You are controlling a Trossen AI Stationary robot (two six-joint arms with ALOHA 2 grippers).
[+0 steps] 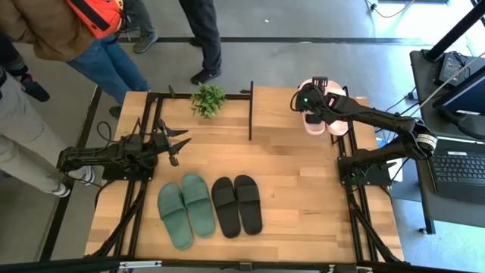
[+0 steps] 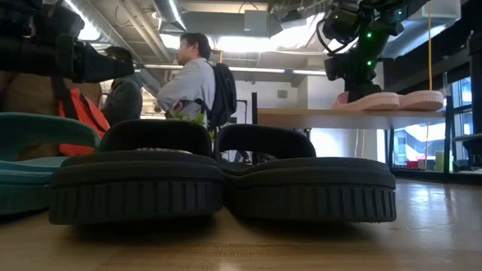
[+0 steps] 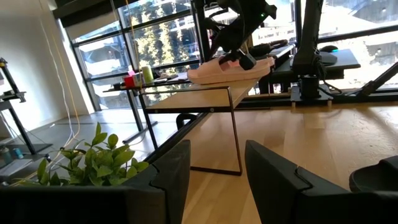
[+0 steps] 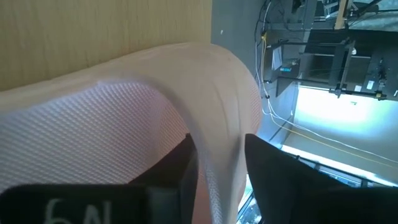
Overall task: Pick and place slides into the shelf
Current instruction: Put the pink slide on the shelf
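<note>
The pale pink slides (image 1: 314, 125) lie side by side on the shelf's plank top (image 1: 276, 114) at the table's far right, soles down (image 2: 392, 99). My right gripper (image 1: 318, 106) slants down onto the left one, open, its fingers on either side of that slide's strap (image 4: 217, 93). The green slides (image 1: 184, 208) and black slides (image 1: 237, 205) rest flat on the table near its front edge. My left gripper (image 1: 182, 144) waits open and level at the table's left, holding nothing (image 3: 217, 180). My right gripper comes at the pink slide slanting down from the table's right. One finger (image 4: 177, 165) is under the strap and the other (image 4: 273, 174) outside it, with the strap's edge (image 4: 221, 155) between them. I cannot tell whether they touch it. The slide rests on the shelf top.
A small green plant (image 1: 208, 98) stands at the far edge, left of the shelf. The shelf's thin black frame (image 3: 233, 130) stands upright on the table. Several people (image 1: 68, 38) stand beyond the far left corner. A desk with a keyboard (image 1: 462, 163) is off the right side.
</note>
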